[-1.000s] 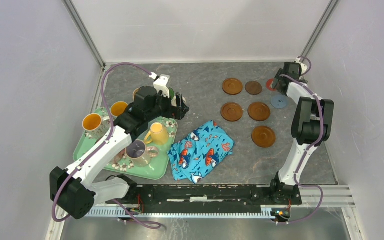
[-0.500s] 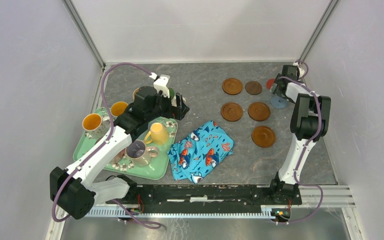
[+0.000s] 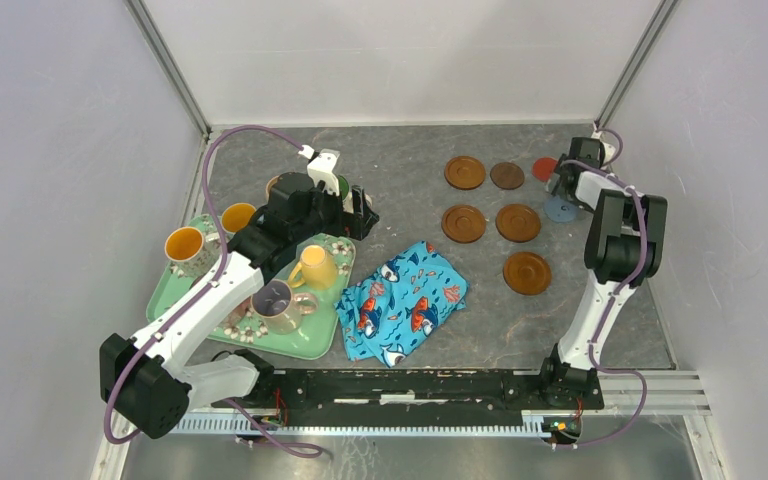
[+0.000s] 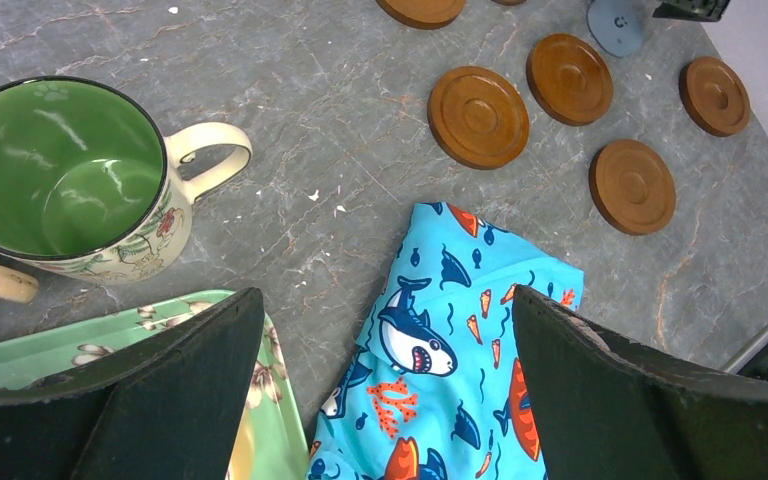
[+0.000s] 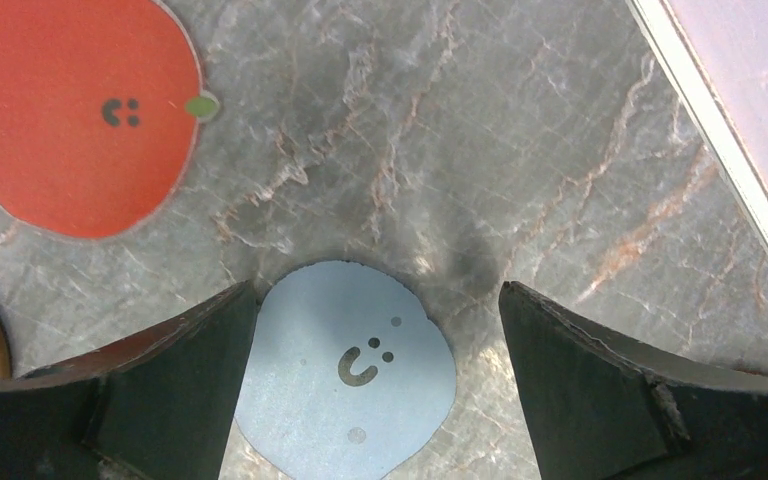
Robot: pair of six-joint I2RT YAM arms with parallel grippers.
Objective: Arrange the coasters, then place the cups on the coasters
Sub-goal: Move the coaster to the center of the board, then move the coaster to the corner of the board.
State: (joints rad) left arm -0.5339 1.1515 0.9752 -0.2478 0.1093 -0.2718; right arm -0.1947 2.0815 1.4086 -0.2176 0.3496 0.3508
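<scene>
Two coasters lie flat on the worktop (image 5: 480, 150) under my right tool (image 5: 372, 300), which is spread wide and empty. The blue-grey coaster (image 5: 345, 370) sits between its fingers, the red coaster (image 5: 70, 110) nearby. Both look thin, stiff and light (little edge to catch), so I would pinch across the rim. Each bears a tiny face mark, no readable words. My left tool (image 4: 385, 300), likewise spread and empty, hovers near the green-lined mug (image 4: 60, 170).

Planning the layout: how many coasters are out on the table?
8. Far row: two brown coasters and the red coaster. Middle row: two brown, blue-grey coaster. Nearest: one brown, plus one hidden under the right arm from above.
</scene>
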